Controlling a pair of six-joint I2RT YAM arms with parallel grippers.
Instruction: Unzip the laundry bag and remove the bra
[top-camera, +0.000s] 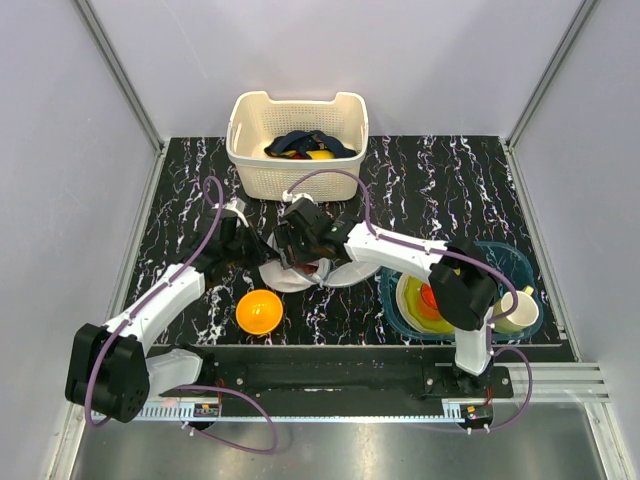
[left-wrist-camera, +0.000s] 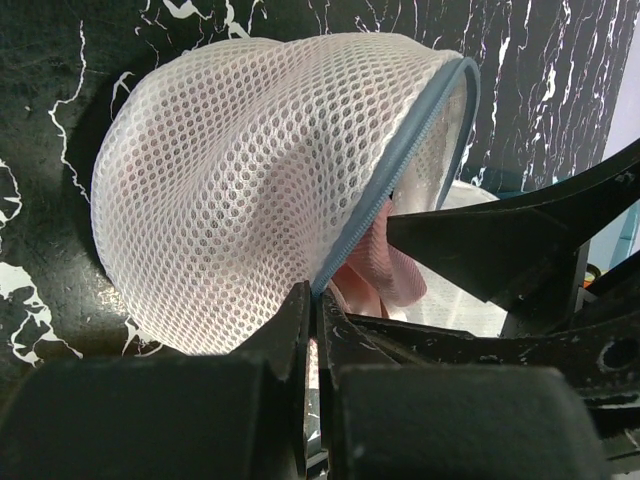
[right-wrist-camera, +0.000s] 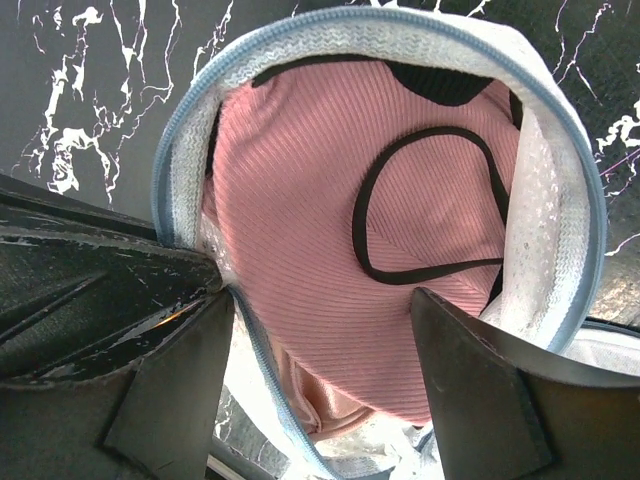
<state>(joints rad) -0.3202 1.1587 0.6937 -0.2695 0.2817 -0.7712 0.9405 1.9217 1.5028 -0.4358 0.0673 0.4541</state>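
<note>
The bag (top-camera: 300, 273) lies unzipped mid-desk (top-camera: 450, 180), its two halves side by side, left to right. The left end effector (left-wrist-camera: 312, 300) is clenched on one half's zip rim, its mouth facing the right arm. The right end effector (right-wrist-camera: 320, 300) is released, straddling the bra (right-wrist-camera: 330, 230) inside.

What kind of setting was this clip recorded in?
Probably a lab robot cell staged for household chores: plain panel walls box in a marbled table, with a laundry basket, a mesh laundry bag and stacked bowls.
</note>
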